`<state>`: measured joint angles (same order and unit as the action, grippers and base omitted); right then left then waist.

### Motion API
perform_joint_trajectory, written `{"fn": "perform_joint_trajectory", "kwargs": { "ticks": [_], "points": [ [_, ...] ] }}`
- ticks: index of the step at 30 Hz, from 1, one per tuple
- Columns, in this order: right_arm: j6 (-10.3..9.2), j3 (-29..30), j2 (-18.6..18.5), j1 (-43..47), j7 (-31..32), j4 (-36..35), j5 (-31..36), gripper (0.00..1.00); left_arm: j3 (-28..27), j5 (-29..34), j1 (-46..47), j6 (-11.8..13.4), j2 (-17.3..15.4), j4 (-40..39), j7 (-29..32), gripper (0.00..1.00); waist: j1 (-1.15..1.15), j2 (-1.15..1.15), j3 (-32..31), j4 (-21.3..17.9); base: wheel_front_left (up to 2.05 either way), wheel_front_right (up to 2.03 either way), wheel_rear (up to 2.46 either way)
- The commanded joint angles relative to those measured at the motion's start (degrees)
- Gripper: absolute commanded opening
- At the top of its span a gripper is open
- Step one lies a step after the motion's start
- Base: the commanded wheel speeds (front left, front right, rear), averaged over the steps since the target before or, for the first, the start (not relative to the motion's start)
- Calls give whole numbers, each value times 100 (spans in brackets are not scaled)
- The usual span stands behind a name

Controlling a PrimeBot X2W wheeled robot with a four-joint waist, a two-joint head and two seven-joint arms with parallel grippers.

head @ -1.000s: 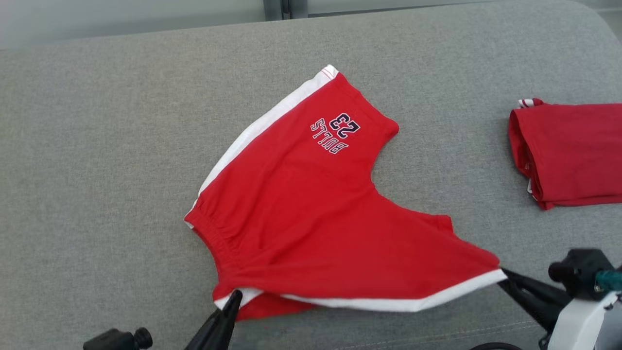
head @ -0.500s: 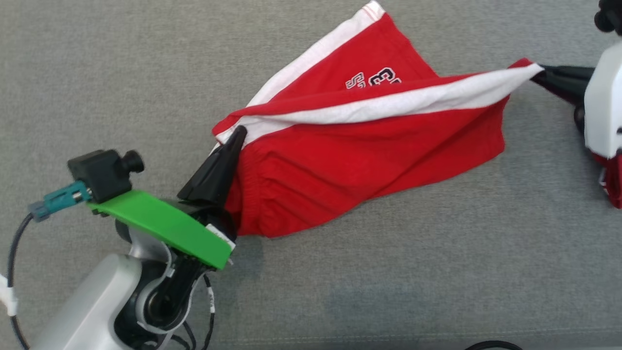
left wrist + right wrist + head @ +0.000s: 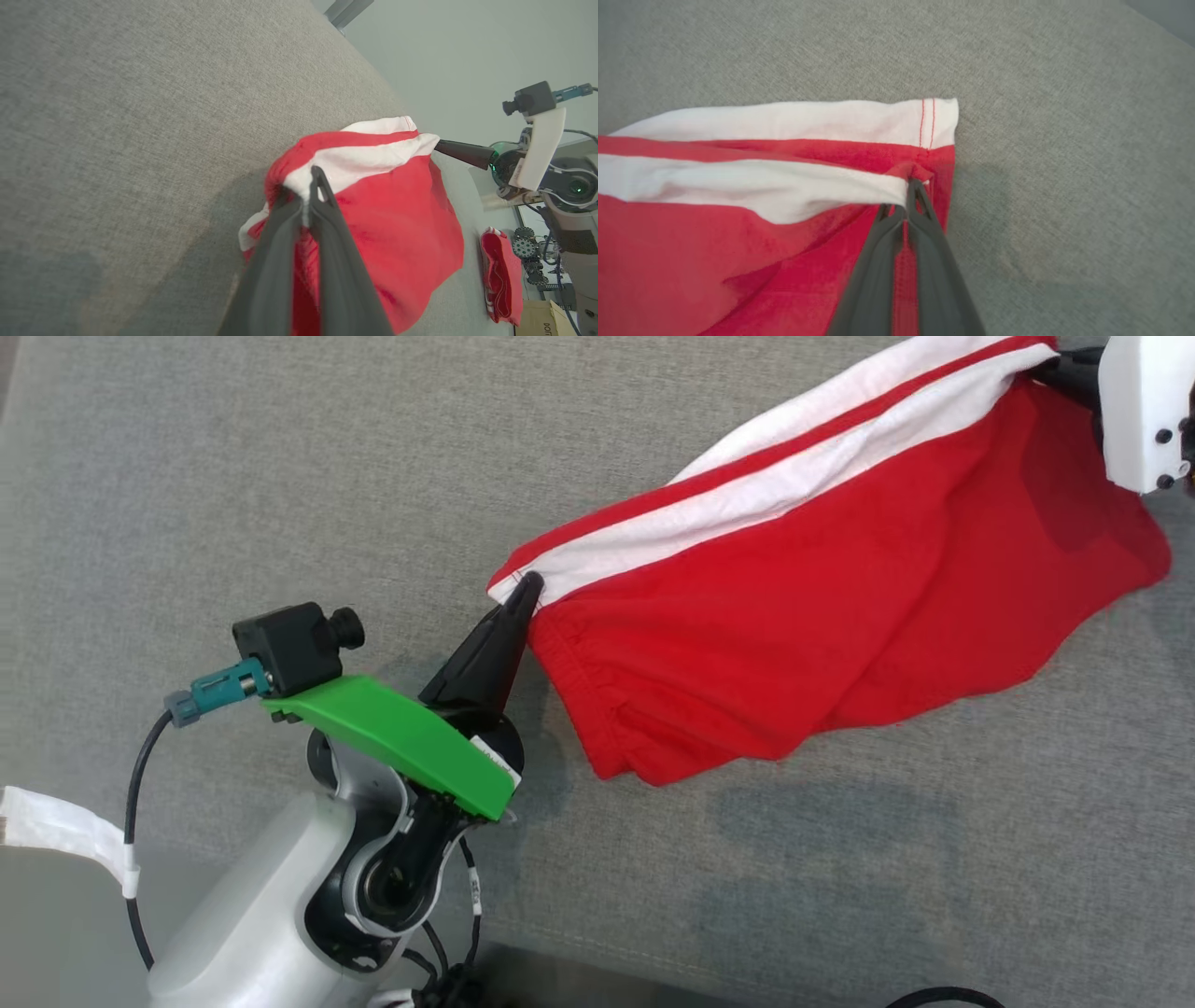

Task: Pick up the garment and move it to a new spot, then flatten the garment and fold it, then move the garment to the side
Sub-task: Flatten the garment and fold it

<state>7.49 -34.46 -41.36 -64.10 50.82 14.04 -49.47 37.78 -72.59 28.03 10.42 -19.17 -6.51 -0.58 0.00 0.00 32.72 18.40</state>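
Above grey cushion (image 3: 280,476), left pincer (image 3: 527,586) clamped on garment (image 3: 840,616), right pincer (image 3: 911,186) likewise.

Garment: red athletic shorts (image 3: 840,616) with white side stripes (image 3: 775,490).
Detail: gathered elastic waistband (image 3: 579,686) at the left end; red double stitching across the white hem (image 3: 927,121).
Fold state: doubled over lengthwise, the two white stripes side by side along the top edge with a thin red band between them.
Hold: waistband corner pinched in the closed left gripper (image 3: 527,588); leg-hem corner pinched in the closed right gripper (image 3: 913,186).
Pose: top edge pulled taut between the two corners, slanting from centre-left to the upper right in the head view; the red body sags below in loose folds.
Place: on the grey upholstered surface (image 3: 280,476), with the far striped edge lying flat on it.
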Motion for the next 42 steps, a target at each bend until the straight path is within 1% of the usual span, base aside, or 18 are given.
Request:
{"fn": "perform_joint_trajectory", "kwargs": {
  "ticks": [1, 7, 14, 15, 17, 23, 28, 30, 33, 34, 35, 36, 37, 38, 39, 40, 41, 42],
  "points": [
    [-2, -114, -119, -121, -47, 115, 48, 0, -4, -53, 152, -45, 47, 90, -31, 0, 0, 0, 185, 322, 0, 0, 0],
    [-3, -562, -316, -374, -275, 458, 82, 0, 107, 41, 397, -109, 246, 448, 24, 0, 0, 0, 185, 406, 0, 0, 0],
    [-4, -885, -314, -587, -737, 686, 86, 0, 152, 78, 626, -140, 362, 785, 75, 0, 0, 0, 197, 409, 0, 0, 0],
    [-4, -938, -317, -636, -855, 691, 125, 6, 154, 68, 651, -144, 376, 826, 87, 0, 0, 0, 202, 405, 0, 0, 0],
    [-4, -1075, -276, -679, -1053, 722, 94, 100, 164, 56, 687, -141, 394, 900, 113, 0, 0, 0, 195, 380, 0, 0, 0],
    [-3, -1487, -151, -878, -1346, 724, -170, 100, 146, 57, 710, -83, 311, 1011, 158, 0, 0, 0, 118, 171, 0, 0, 0],
    [-3, -1713, 40, -1003, -1343, 608, -583, 100, -27, 57, 476, 104, 72, 1051, 91, 0, 0, 0, -156, -265, 0, 0, 0],
    [-3, -1713, 64, -978, -1493, 506, -704, 100, -81, 20, 306, 187, -55, 1018, 82, 15, 0, 0, -350, -427, 0, 0, 0],
    [-3, -1832, -51, -754, -1542, 290, -891, 100, -140, -12, 40, 268, -243, 903, 51, 18, 0, 0, -666, -623, 0, 0, 0],
    [-3, -1840, -99, -692, -1574, 230, -939, 100, -167, -6, -56, 293, -307, 870, 18, 32, 0, 0, -770, -682, 0, 0, 0],
    [-3, -1824, -161, -618, -1577, 172, -1017, 100, -182, 32, -152, 333, -383, 810, -26, 53, 0, 0, -859, -736, 0, 0, 0],
    [-3, -1796, -208, -531, -1592, 130, -1094, 100, -188, 60, -249, 362, -449, 753, -55, 99, 0, 0, -946, -781, 0, 0, 0],
    [-3, -1751, -255, -433, -1632, 115, -1171, 100, -182, 53, -349, 390, -487, 709, -50, 100, 0, 0, -1037, -812, 0, 0, 0],
    [-3, -1705, -307, -329, -1661, 97, -1243, 100, -181, 42, -435, 407, -530, 653, -52, 89, 0, 0, -1109, -834, 0, 0, 0],
    [-2, -1666, -368, -239, -1682, 83, -1278, 100, -200, 26, -495, 428, -560, 612, -84, 59, 0, 0, -1164, -845, 0, 0, 0],
    [-3, -1618, -435, -159, -1726, 85, -1281, 100, -211, 29, -545, 450, -603, 594, -102, 42, 0, 0, -1211, -855, 0, 0, 0],
    [-3, -1568, -482, -85, -1776, 109, -1278, 100, -205, 79, -577, 468, -644, 582, -124, 45, 0, 0, -1251, -870, 0, 0, 0],
    [-3, -1553, -513, 9, -1801, 121, -1279, 100, -216, 105, -611, 485, -647, 571, -163, 100, 0, 0, -1294, -881, 0, 0, 0]
  ]
}}
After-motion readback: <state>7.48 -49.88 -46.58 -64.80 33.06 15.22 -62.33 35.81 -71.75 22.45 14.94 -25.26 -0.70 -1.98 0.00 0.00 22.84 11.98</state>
